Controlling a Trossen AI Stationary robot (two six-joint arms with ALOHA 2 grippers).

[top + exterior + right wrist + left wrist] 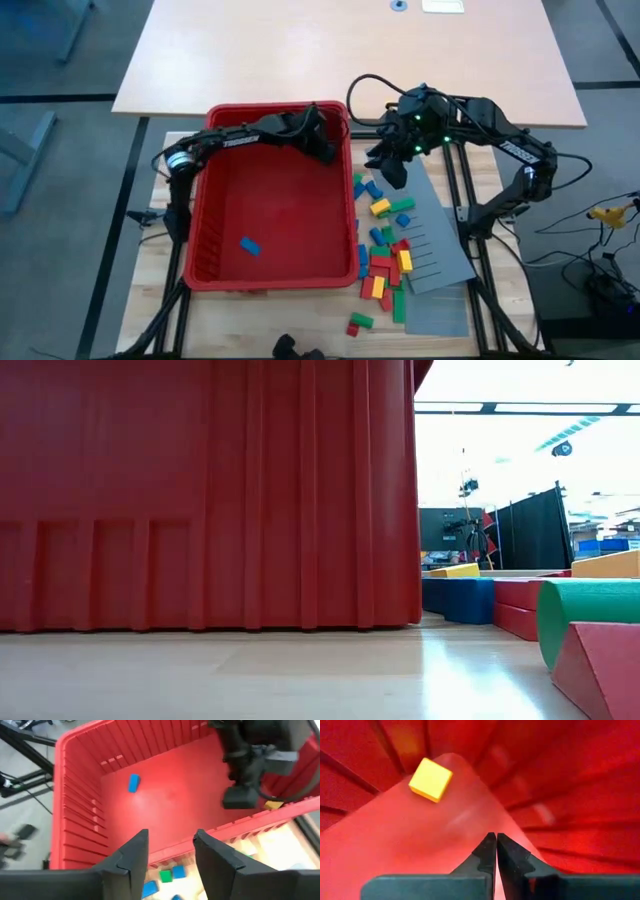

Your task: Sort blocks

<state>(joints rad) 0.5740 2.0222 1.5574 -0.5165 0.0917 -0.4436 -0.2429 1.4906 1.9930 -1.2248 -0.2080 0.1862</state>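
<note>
Over on the left side of the table sits the big red bin (215, 262), and so far it's got very little in it: one blue block (249, 246) lying on its floor and a yellow block (430, 779) tucked in the far right corner. The left gripper (325, 152) is down inside that same corner with its fingers pressed together and nothing between them, the yellow one lying just ahead of the tips. Moving right, the right gripper (170, 855) hangs just past the bin's right rim, above the far end of the pile, fingers spread apart and empty. Right of the bin is basically everything else: the blocks (384, 262) in red, green, blue and yellow are scattered on the wood and across the grey slotted panel (440, 262), so I'd say this job is barely started, two in and dozens to go. Hard to tell what the sorting rule even is from two blocks. The low view is nearly useless, mostly bin wall plus a few blocks cropped at the edge, and the right arm covers part of the pile from above.
</note>
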